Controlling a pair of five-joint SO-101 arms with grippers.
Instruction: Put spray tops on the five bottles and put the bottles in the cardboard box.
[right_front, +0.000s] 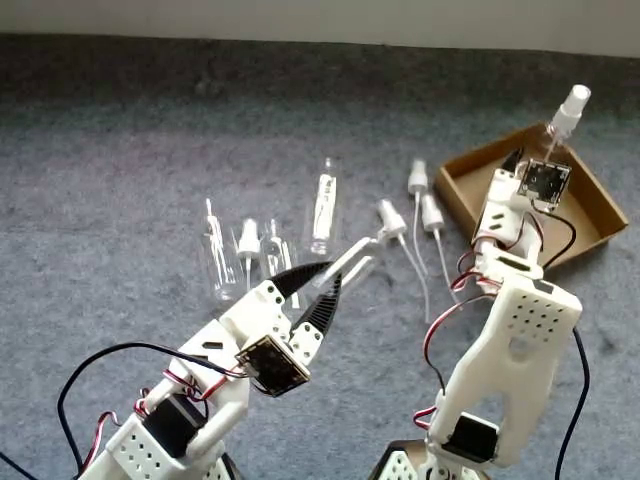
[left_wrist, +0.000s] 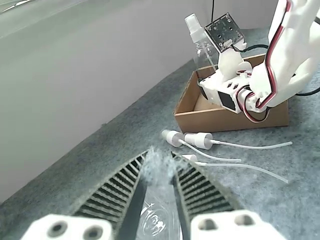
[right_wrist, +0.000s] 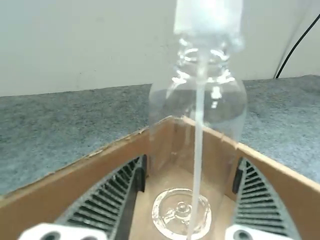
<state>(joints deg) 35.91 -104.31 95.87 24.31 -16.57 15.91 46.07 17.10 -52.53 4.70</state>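
Observation:
My left gripper (right_front: 340, 272) (left_wrist: 159, 157) is shut on a clear capless bottle (right_front: 358, 262) (left_wrist: 157, 210), held low over the grey mat near the middle. My right gripper (right_front: 553, 147) (right_wrist: 187, 170) is shut on a clear bottle with a white spray top (right_front: 563, 118) (right_wrist: 200, 110) (left_wrist: 199, 39), held upright with its base inside the cardboard box (right_front: 590, 205) (right_wrist: 75, 175) (left_wrist: 230, 120). Three loose spray tops with long tubes (right_front: 418, 180) (right_front: 432, 212) (right_front: 392, 218) (left_wrist: 172, 137) lie between the two grippers.
Left of my left gripper, two clear bottles (right_front: 220, 265) (right_front: 275, 250) lie with a white spray top (right_front: 248, 238) between them. Another clear bottle (right_front: 323, 205) lies on its side behind them. A pale wall borders the mat's far edge.

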